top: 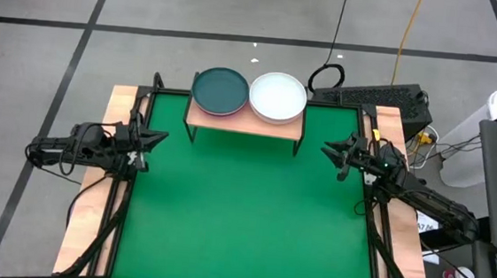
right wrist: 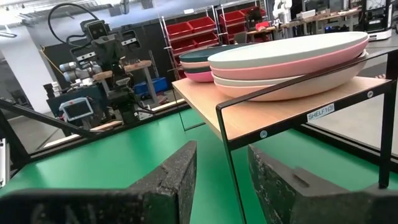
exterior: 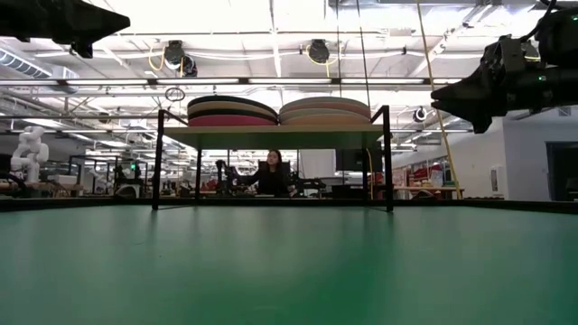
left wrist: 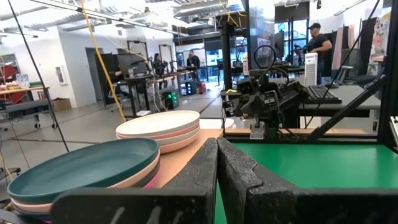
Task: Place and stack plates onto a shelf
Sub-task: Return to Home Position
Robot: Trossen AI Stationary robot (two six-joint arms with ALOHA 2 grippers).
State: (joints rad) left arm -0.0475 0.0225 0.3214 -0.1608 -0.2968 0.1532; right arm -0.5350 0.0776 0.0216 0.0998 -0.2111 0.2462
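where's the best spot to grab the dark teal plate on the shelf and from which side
Probably the raised rim of the dark teal plate, on the side away from the pale plate, approached from the left gripper side. It lies flat atop a stack, and that plate crowds its other edge.

The shelf (right wrist: 280, 115) is a matt light-wood board on thin black metal legs (right wrist: 227, 146). The plates (right wrist: 292, 59) on it look smooth and faintly glossy. The table (top: 243, 210) top is matt green. The right gripper (right wrist: 221, 171) has dark, rough-grained fingers (right wrist: 168, 180).

Green table (top: 243, 210), keyboard (top: 372, 97), person (exterior: 271, 173)
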